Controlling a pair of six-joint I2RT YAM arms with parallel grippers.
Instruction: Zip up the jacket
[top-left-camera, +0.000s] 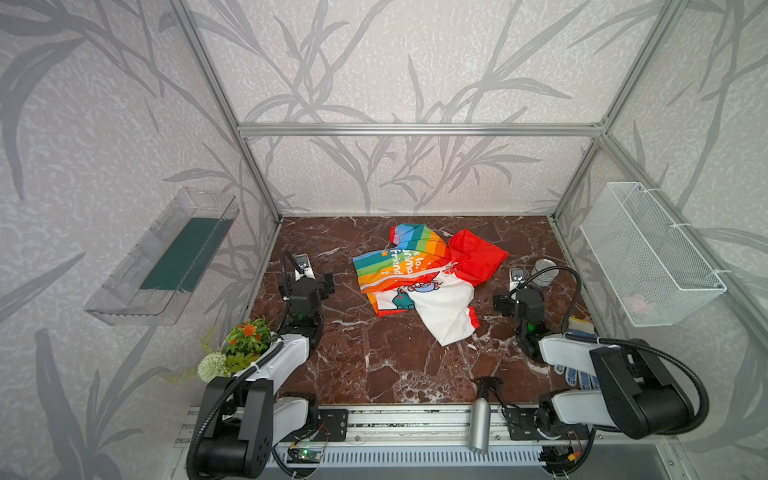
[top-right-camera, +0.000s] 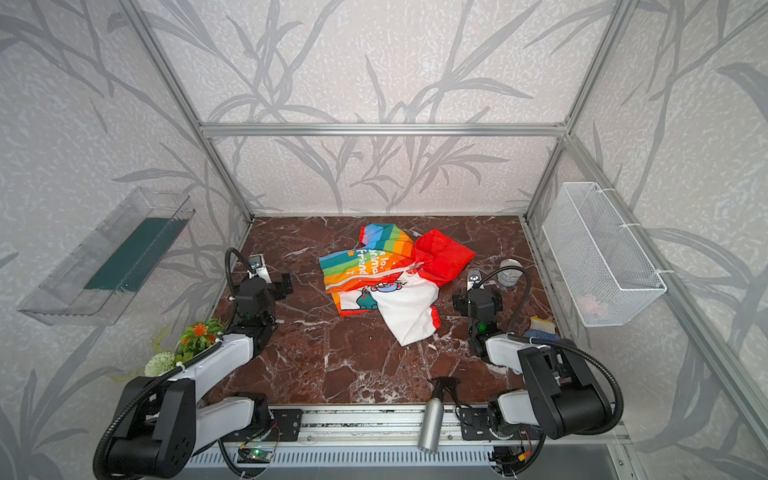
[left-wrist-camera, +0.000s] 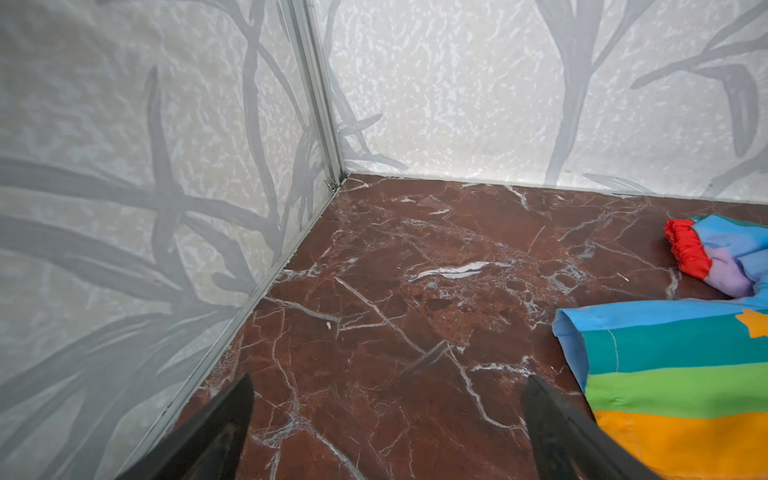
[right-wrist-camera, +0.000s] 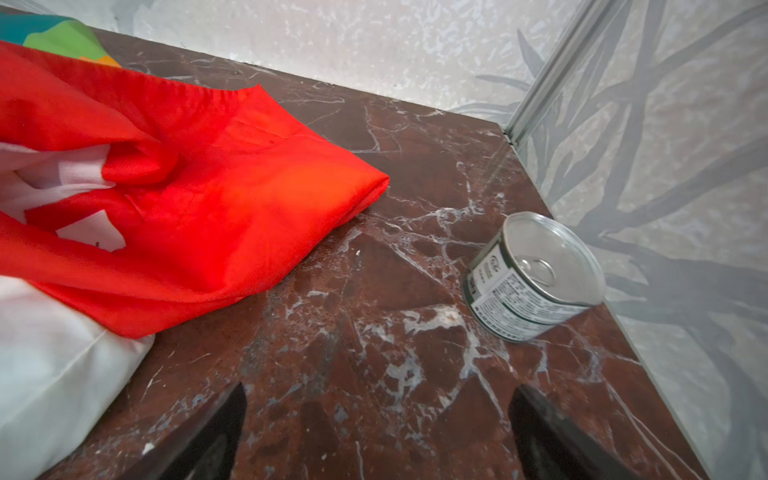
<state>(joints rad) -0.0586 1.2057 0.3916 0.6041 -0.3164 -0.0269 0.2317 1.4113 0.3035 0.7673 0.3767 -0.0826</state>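
Your jacket lies crumpled on the red marble counter, toward the back and about midway between the two arms, and neither arm touches it. Its rainbow-striped panel with white lettering faces the left arm, the red hood spreads out toward the right arm, and the white panel with cartoon animals trails toward the front edge. In both top views a white zip line runs slantwise between the rainbow and white panels, but you cannot tell from here how far it is closed. Your left pincer stands wide open and empty above bare counter, pointing at the back left corner, with the jacket's rainbow sleeve and its red cuff off to one side of it. Your right pincer is also spread wide with nothing in it, over bare counter between the hood's edge and a tin can that stands upright close to the right wall. A silver spray bottle lies at the front edge across the rail. An artificial plant sits beside the left arm. A blue dotted glove shows partly under the right arm, with its yellow-edged cuff toward the back.
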